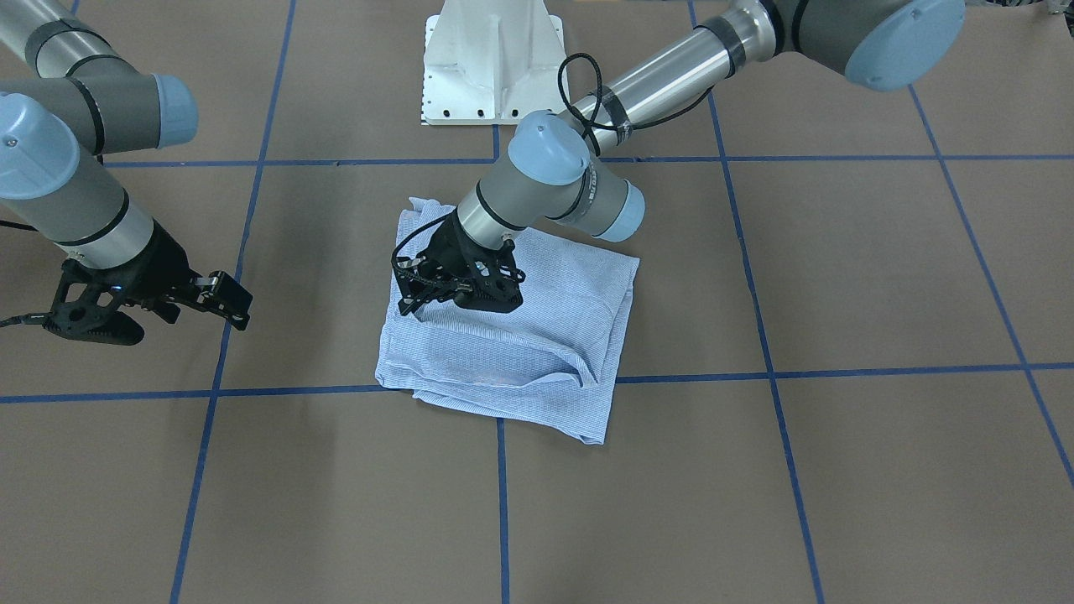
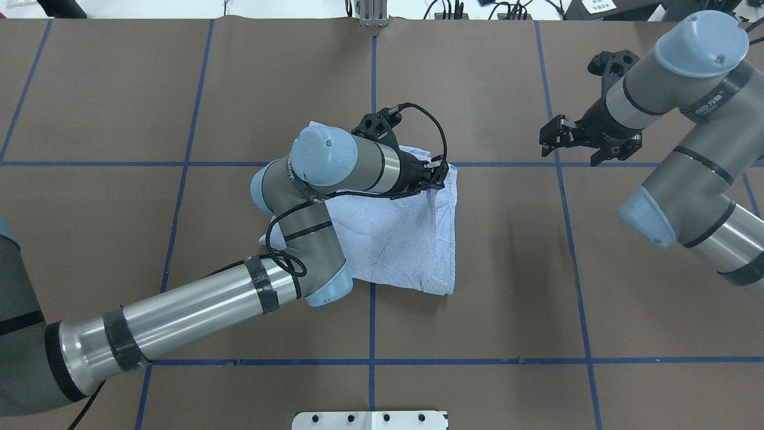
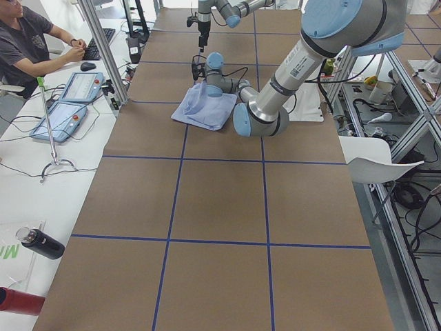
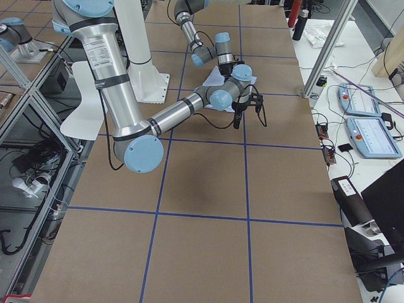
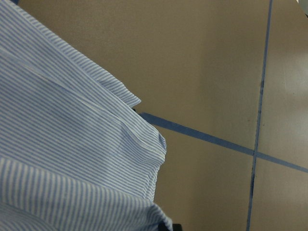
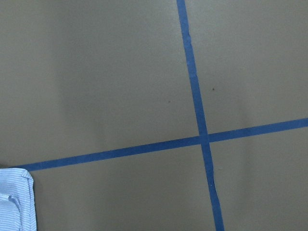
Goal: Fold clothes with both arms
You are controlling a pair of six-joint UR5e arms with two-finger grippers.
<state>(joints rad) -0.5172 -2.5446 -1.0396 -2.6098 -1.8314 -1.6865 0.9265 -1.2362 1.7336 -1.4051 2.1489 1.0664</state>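
Nearest the robot, the white pedestal base stood at the edge of the brown counter, which was marked into squares by blue tape lines. From there the left arm reached forward and bent over the shirt. The shirt lay in the middle of the counter, folded into a rough, rumpled rectangle with loose layers along one side.

The left gripper pointed down at the shirt's edge toward the right arm, right against the cloth. Its fingers were closed, but whether they held the fabric could not be told. The left wrist view showed bare counter and striped cloth close up, with its edge lying across a tape line.

The right arm came in from the other side. The right gripper hung well apart from the shirt, above bare counter near a tape crossing. Its fingers were spread and held nothing.

Beyond the counter's far side, a person sat at a white side table with a keyboard.
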